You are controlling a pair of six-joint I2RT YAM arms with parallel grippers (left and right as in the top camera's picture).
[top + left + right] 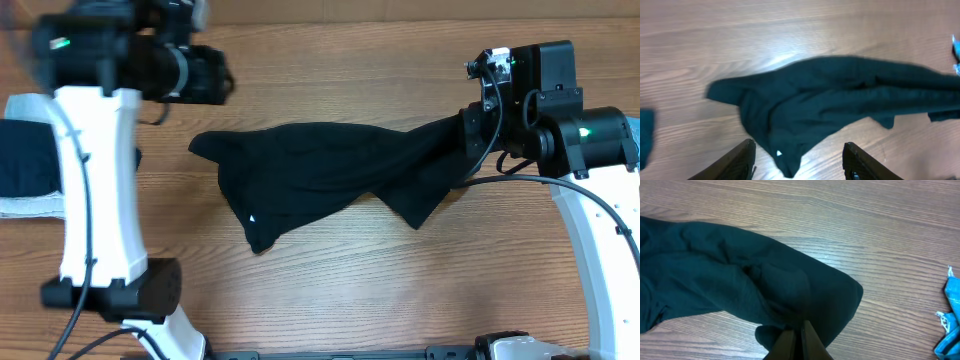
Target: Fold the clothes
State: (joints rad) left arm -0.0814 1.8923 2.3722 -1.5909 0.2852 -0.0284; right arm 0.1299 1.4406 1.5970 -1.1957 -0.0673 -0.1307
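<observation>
Right gripper (799,341): fingers pressed together on a pinched edge of the black garment (320,170), drawing that end up off the table (400,300). The garment lies bunched and twisted across the table's middle, its other end resting on the wood; no fold is visible. Left gripper (797,146): jaws apart, empty, above the garment's resting end. A dark navy garment (25,160) lies at the table's edge, and a bright blue cloth (951,315) lies well apart. Judged stage: early. Flattening and every fold remain.
</observation>
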